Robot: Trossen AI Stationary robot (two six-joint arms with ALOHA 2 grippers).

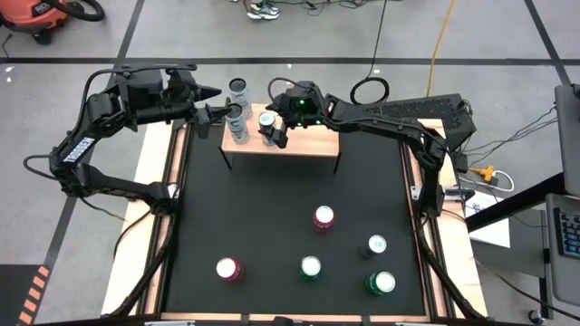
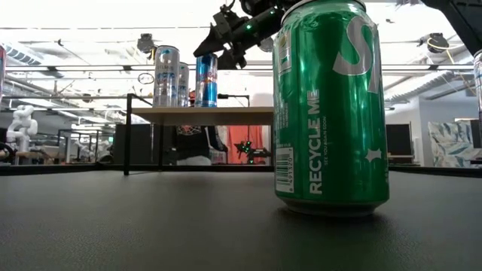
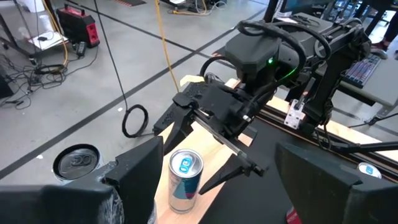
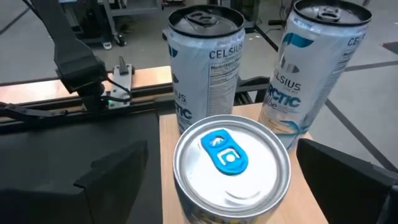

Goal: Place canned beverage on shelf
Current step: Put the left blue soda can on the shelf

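Black-topped desk [image 1: 272, 208]: carries the shelf at its far edge and five cans standing loose toward the near edge; nothing here looks at risk at present.
Shelf [image 1: 308, 143]: light wood board on thin black legs, with three cans crowded at its left end; a sideways push from either arm could rock it, since the legs look slight.
Right end effector [image 1: 270, 127]: fingers spread wide on either side of the blue-tab can [image 4: 230, 163], not pressing it, so the can looks set down and released; lifting away crookedly could clip its rim and tip it.
Left end effector [image 1: 220, 114]: fingers apart and holding nothing, just beside the shelf's left end and close to the silver cans; any drift inward could knock them.
Silver cans [image 4: 205, 68]: two tall ones upright just left of the blue-tab can; one toppling would likely take its neighbour, and the one nearest the board's edge could roll to the floor.
Blue-tab can: upright on the shelf, near its front edge; a nudge forward could drop it to the desk.
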